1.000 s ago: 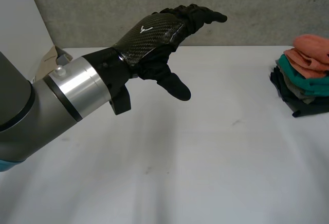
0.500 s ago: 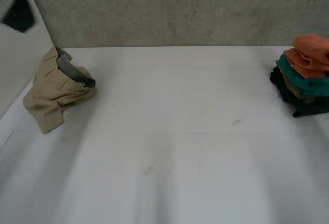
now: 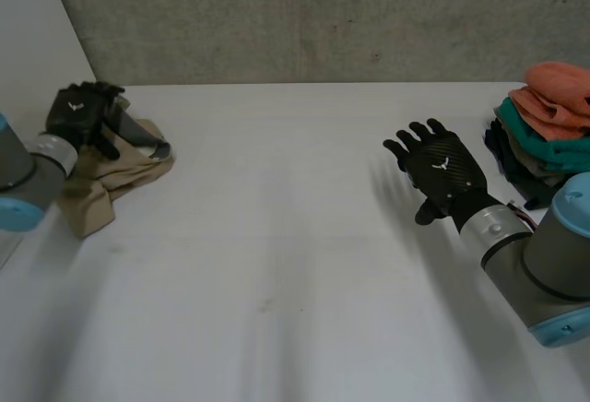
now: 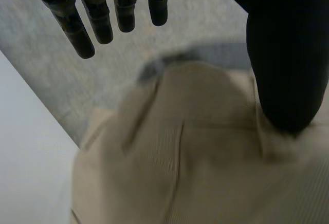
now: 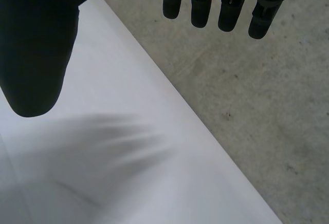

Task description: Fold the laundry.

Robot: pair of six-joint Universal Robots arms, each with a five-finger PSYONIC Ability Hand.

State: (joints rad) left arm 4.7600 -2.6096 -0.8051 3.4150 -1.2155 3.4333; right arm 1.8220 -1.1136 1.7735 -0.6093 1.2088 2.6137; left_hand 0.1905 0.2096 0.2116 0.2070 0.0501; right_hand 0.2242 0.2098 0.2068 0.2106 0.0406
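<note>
The empty, spread left hand (image 3: pixel 81 114) is hovering just over the tan trousers (image 3: pixel 120 173), the equally open right hand (image 3: pixel 441 173) well apart.

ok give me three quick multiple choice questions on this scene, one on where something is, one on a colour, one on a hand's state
1. Where is the crumpled tan garment?
A) on the folded stack
B) under the left hand
C) in the right hand
2. What colour is the stack's top piece?
A) white
B) purple
C) orange
3. How is the right hand?
A) open, empty
B) shut on cloth
C) a closed fist
Answers: B, the left wrist view shows tan cloth under that palm; C, orange cloth tops the pile; A, its fingers are straight and spread over the table.
</note>
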